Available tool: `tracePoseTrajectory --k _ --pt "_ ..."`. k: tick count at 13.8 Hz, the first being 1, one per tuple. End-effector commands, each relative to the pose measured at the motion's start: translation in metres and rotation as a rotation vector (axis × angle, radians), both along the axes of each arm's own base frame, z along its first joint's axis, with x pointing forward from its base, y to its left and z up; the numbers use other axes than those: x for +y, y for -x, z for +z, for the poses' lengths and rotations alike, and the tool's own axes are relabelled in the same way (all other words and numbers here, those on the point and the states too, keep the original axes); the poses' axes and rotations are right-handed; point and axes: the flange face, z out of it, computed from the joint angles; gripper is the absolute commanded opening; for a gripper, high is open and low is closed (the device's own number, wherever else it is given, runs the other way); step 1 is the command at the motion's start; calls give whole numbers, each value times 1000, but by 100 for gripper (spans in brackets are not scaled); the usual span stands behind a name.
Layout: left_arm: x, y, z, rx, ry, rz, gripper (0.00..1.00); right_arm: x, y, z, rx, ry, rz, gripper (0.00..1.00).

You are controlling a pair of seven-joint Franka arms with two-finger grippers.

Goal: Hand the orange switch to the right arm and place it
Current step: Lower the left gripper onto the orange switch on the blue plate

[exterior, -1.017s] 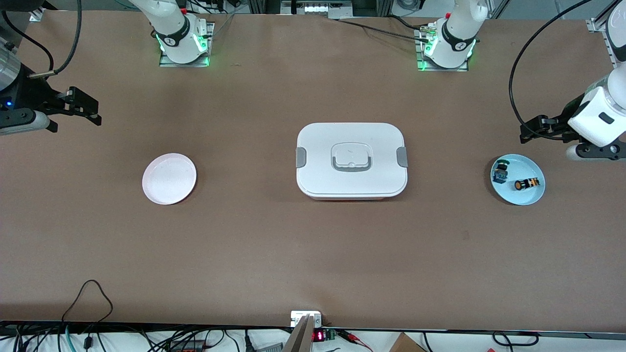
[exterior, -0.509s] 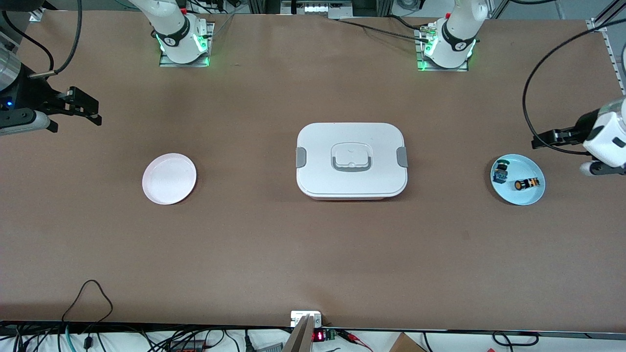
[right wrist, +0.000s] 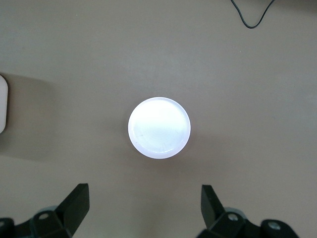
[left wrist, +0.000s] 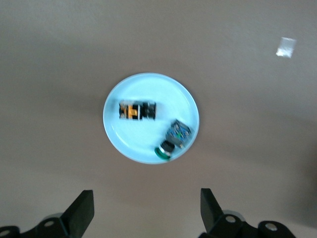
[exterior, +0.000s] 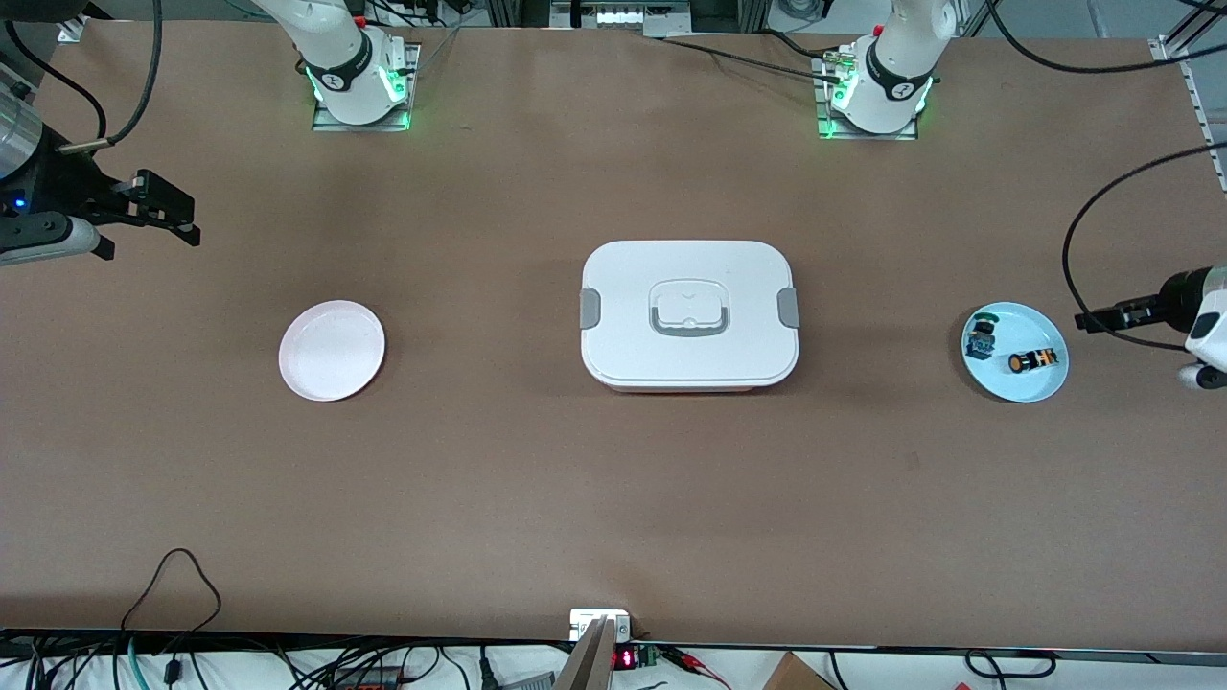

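The orange switch (exterior: 1035, 360) lies on its side on a light blue plate (exterior: 1014, 385) toward the left arm's end of the table. It also shows in the left wrist view (left wrist: 136, 110), on the same plate (left wrist: 143, 146). My left gripper (exterior: 1088, 320) is open and empty, up over the bare table just beside the plate; its own view shows it too (left wrist: 147, 210). My right gripper (exterior: 180, 218) is open and empty, waiting high at the right arm's end, with its fingers apart in its own view (right wrist: 145, 208).
A green-and-blue-topped switch (exterior: 981, 335) shares the blue plate (left wrist: 174, 139). A pale pink plate (exterior: 332, 350) sits toward the right arm's end, also in the right wrist view (right wrist: 159, 127). A white lidded box (exterior: 688, 314) stands mid-table.
My left arm has swung toward the table's end and the front camera, and its gripper now sits beside the blue plate. The right arm and the switches have not moved.
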Motion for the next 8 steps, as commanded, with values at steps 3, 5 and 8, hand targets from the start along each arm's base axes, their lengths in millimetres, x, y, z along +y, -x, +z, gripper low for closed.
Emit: tracePoseTrajectory --k 3,5,8 --pt "46 8 -58 -71 11 -64 93 0 1 4 -11 11 12 100" --pt "43 17 -90 -123 -2 -78 94 0 1 4 -11 11 12 100" --pt "38 27 -126 -209 -28 -70 96 1 1 4 -11 11 14 100"
